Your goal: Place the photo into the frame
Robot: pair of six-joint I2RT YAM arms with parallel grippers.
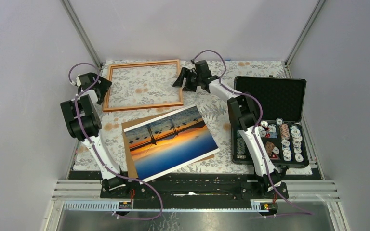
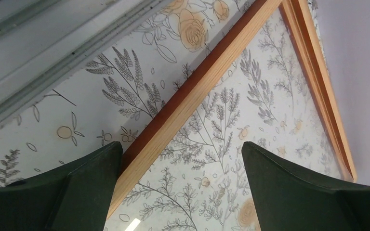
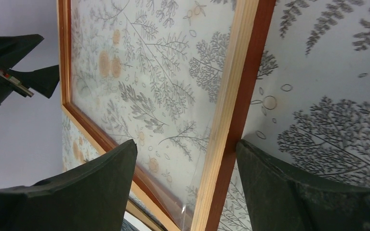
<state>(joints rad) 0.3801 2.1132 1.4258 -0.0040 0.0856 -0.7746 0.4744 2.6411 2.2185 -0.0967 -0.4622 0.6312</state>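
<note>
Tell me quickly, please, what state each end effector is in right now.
Left end effector: open, astride the frame's left rail, gripping nothing.
Right end effector: open, astride the frame's right rail, gripping nothing.

Pretty clearly a robotics lab test cell, not anybody's home. Sure, the table wears a white floral-print cloth (image 1: 221,103), but everything around that cloth is pure rig. There are plain pale grey wall panels (image 1: 188,24) on three sides of it and silver aluminium corner posts (image 1: 79,31) rising behind it. A ribbed aluminium rail (image 1: 318,188) runs along its near edge, where two black-and-white robot arms (image 1: 99,149) are bolted down, thin purple cables (image 1: 210,51) looping off them.
</note>
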